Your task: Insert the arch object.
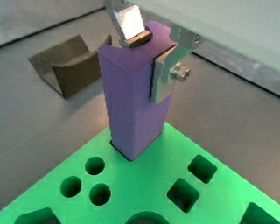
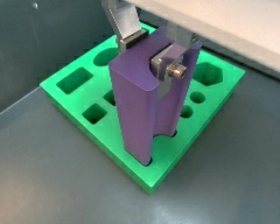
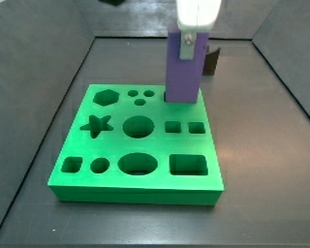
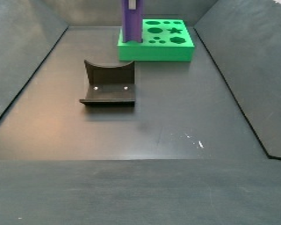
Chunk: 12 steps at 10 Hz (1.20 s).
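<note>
An empty holder (image 1: 66, 70), a small dark olive-grey stand with a curved notch, lies on the grey floor apart from the green board (image 1: 73, 166); it also shows in a side view (image 4: 108, 83). The arch object, a tall purple bar (image 1: 140, 105), stands upright in a hole at the green board's edge, seen in both wrist views (image 2: 149, 105) and both side views (image 3: 184, 73). My gripper (image 1: 154, 57) sits over the bar's top with one finger on each side of it, the pads against the bar (image 2: 149, 54). It holds the arch object.
The green board (image 3: 139, 192) has several shaped holes, among them a star, a hexagon, circles and squares. It sits at the far end of the dark walled tray in a side view (image 4: 154, 53). Tray walls (image 4: 25, 79) rise on both sides.
</note>
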Tool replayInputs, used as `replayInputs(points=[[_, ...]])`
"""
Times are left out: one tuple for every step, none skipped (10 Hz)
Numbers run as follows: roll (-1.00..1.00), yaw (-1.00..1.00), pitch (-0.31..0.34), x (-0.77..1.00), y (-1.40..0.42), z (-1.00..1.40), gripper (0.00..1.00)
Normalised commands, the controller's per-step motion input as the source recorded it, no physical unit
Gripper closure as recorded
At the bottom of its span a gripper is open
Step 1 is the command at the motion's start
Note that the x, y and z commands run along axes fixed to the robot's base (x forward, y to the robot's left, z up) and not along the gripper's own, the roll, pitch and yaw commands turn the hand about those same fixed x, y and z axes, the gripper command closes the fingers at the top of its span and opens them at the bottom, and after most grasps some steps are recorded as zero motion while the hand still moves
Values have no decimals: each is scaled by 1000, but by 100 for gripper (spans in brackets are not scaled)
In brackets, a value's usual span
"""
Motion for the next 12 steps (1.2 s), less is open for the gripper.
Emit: replayInputs(points=[[36,-66,93,271,-71,-283,100],[0,0,101,97,-9,-60,100],[17,0,124,131,-57,-77,100],[0,0,87,69,-9,-120,100],[44,-11,164,134,-66,-194,100],[77,-9,83,23,-94,-209,100],[113,-14,101,3,-129,-251,100],[117,-11,84,11,-89,-180,100],[229,-203,53,0,-31,-234,100],[206,-200,0,-66,-14,-283,100],[0,-89,-63,-163,0,-46,100],[0,0,0,0,0,0,100]])
